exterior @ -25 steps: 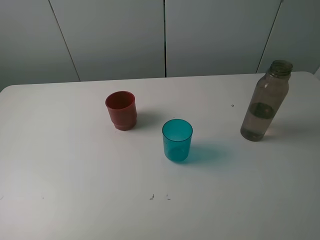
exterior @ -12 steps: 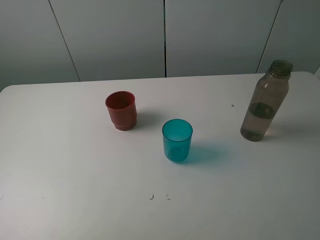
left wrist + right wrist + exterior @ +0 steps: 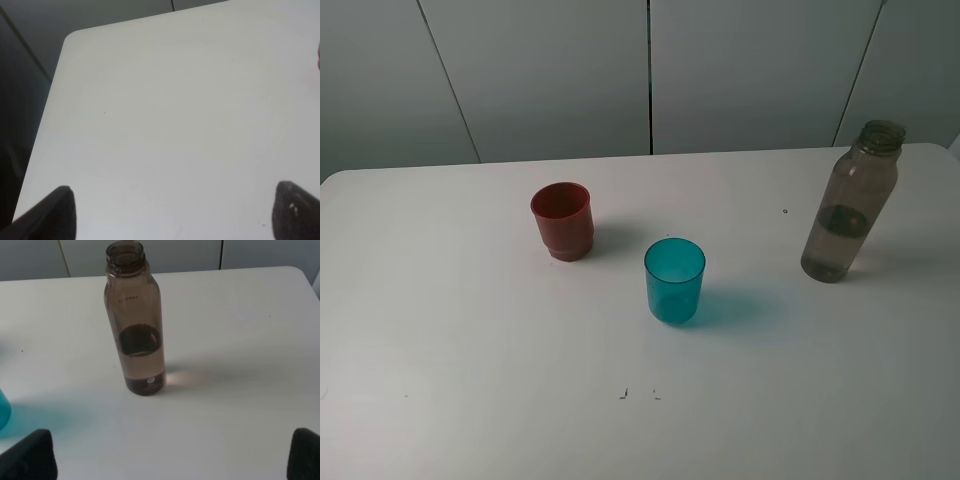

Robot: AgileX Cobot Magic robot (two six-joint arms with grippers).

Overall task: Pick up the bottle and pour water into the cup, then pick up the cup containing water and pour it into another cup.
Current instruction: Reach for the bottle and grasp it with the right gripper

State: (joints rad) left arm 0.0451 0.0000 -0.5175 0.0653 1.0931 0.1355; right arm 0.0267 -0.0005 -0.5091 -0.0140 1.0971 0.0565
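The grey-brown translucent bottle (image 3: 848,205) stands upright and uncapped at the right of the white table, partly filled. It also shows in the right wrist view (image 3: 135,320), ahead of my open right gripper (image 3: 170,460), which is apart from it. The teal translucent cup (image 3: 674,280) stands upright at the middle; a sliver of it shows in the right wrist view (image 3: 3,410). The red-brown cup (image 3: 562,220) stands upright to its back left. My left gripper (image 3: 175,212) is open over bare table near the left edge. Neither gripper shows in the high view.
The white table (image 3: 470,330) ends at grey wall panels (image 3: 650,70) behind. Its left edge and rounded corner (image 3: 70,37) show in the left wrist view, with a dark drop beyond. Small dark marks (image 3: 638,394) lie near the front middle.
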